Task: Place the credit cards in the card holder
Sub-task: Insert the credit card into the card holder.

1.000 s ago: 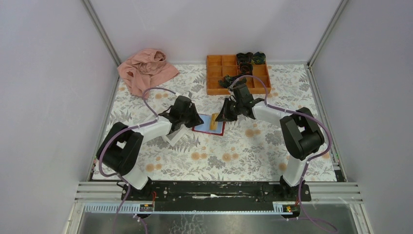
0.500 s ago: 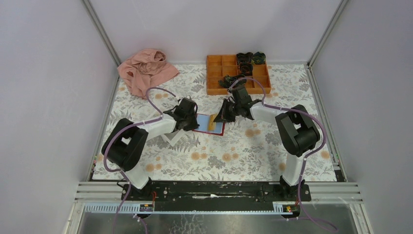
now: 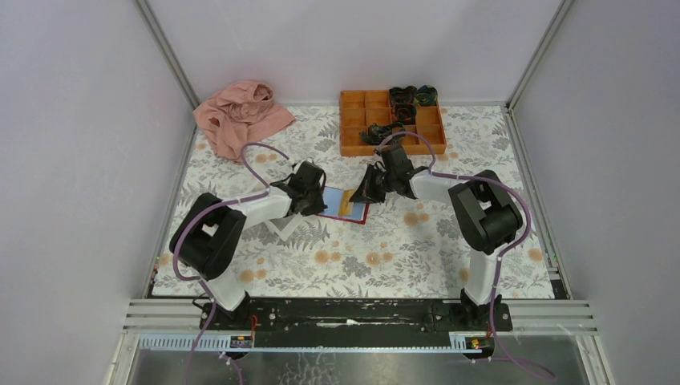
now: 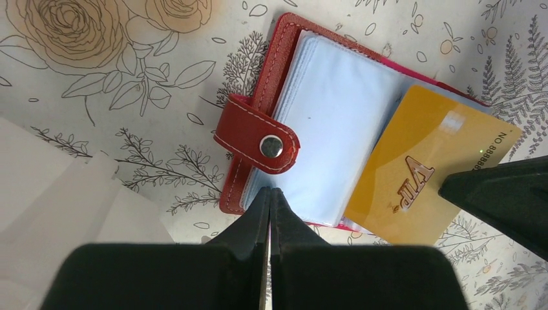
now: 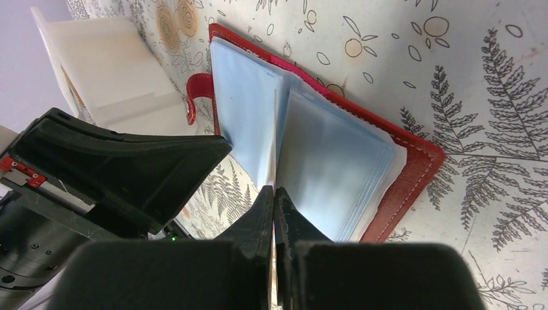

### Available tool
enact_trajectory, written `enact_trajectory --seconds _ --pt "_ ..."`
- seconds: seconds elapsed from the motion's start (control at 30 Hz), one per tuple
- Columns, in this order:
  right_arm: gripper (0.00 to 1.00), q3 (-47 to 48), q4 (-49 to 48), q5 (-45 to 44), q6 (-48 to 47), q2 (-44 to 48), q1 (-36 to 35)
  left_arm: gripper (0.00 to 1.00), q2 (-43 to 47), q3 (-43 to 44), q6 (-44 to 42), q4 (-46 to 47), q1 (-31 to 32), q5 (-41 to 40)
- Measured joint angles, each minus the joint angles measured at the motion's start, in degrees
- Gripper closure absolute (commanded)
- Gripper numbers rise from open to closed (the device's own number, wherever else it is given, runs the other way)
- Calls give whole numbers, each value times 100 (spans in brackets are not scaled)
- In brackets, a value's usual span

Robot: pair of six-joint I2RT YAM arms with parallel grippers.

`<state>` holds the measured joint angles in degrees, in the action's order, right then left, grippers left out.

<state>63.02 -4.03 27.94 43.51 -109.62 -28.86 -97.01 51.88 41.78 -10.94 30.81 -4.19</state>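
Observation:
The card holder [image 3: 355,212] lies open on the table, dark red with pale blue sleeves [image 4: 329,142] and a snap tab [image 4: 258,139]. My right gripper [image 3: 365,191] is shut on a golden-tan credit card [image 4: 420,168] marked VIP. The card's far edge sits among the sleeves at the holder's right half. In the right wrist view the card [image 5: 275,148] shows edge-on between the sleeves, just ahead of the gripper [image 5: 273,194]. My left gripper [image 4: 269,194] is shut and empty, its tips at the holder's near edge below the tab. It also shows in the top view [image 3: 315,197].
A white tray [image 3: 281,227] stands just left of the holder, under my left arm, and also shows in the left wrist view [image 4: 58,213]. An orange compartment box [image 3: 353,120] with dark items stands at the back. A pink cloth [image 3: 240,116] lies back left.
My left gripper has drawn in to the holder's left edge. My right gripper has moved the card a little left, further over the holder.

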Motion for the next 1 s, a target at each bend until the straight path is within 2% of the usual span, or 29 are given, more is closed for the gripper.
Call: enact_trajectory --seconds 1.0 --pt "100 -157 -442 223 520 -68 87 100 -57 107 -26 -160 52 -199"
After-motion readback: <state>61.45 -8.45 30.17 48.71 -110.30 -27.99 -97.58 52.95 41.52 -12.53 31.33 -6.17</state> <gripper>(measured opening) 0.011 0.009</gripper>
